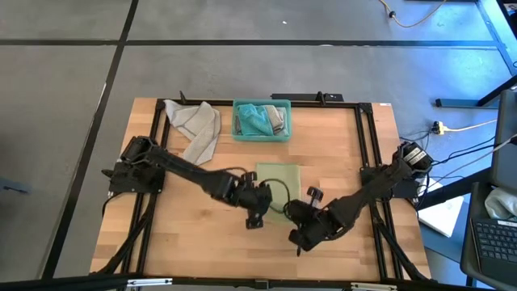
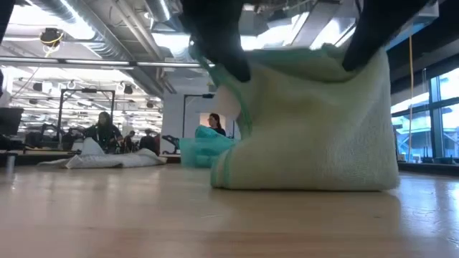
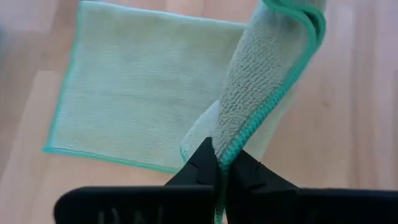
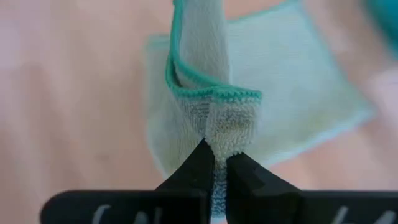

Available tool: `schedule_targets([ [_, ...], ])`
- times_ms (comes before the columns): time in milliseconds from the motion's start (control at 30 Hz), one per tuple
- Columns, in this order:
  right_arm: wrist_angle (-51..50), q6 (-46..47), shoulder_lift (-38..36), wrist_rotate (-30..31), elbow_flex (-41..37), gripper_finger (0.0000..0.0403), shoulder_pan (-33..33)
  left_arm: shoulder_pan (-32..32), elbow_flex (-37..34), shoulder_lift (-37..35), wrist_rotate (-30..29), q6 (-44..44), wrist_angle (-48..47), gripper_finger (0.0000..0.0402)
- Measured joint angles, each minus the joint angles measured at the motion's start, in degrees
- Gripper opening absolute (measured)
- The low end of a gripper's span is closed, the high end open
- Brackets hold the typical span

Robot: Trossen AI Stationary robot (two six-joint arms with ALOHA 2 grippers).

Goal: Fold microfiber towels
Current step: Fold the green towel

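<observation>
A pale green microfiber towel (image 1: 279,177) with a teal hem lies at the table's middle, its near edge raised. My left gripper (image 1: 258,208) and my right gripper (image 1: 307,222) stand side by side at that near edge, each shut on the towel (image 2: 308,122). The towel's far part (image 3: 137,106) lies flat on the wood. A grey towel (image 1: 196,127) lies at the far left. More towels fill the teal bin (image 1: 261,133). My left gripper pinches the towel's near edge by the teal hem (image 3: 233,148) between its two fingers, slanting down from above. The held strip curls over and rises from the table; the rest lies flat. My right gripper pinches a bunched near corner (image 4: 227,134) of the same towel between its two fingers, slanting down from above. The hem folds over just beyond the fingers. This corner is lifted, and the far part (image 4: 298,81) rests on the table.
The teal bin stands at the far edge's middle, beyond the green towel. A black frame rail (image 1: 361,145) runs along each side of the wooden top. Bare wood (image 1: 194,234) shows at the near left. People sit in the room behind (image 2: 104,129).
</observation>
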Motion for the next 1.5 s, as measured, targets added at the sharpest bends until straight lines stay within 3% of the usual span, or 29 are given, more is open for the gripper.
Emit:
schedule_targets([
  [167, -3.82, -1.51, -1.54, 1.97, -3.44, 0.0025, -2.91, 3.27, 0.0, 0.0, 1.23, 0.42, -0.74, 0.0],
  [433, 15.28, -5.99, -10.31, -3.91, -17.37, 0.0025, -10.25, 7.66, -0.14, 0.0, 2.81, 4.87, -5.19, 0.0],
  [567, 19.22, -7.76, -13.04, -6.01, -21.84, 0.0025, -15.06, 10.73, -1.15, 0.02, 2.8, 7.01, -5.38, 0.0],
  [767, 23.18, -15.01, -13.38, -10.76, -24.83, 0.0025, -21.14, 15.0, -1.46, 0.45, 2.94, 9.48, -4.73, 0.0],
  [1167, 26.32, -16.76, -13.38, -12.52, -29.19, 0.0025, -27.88, 20.78, -1.47, 2.29, 5.32, 15.43, -2.26, 0.0],
  [1500, 27.67, -17.45, -12.99, -13.05, -30.33, 0.0025, -29.87, 22.04, -1.55, 4.82, 5.19, 15.87, -0.58, 0.0005],
])
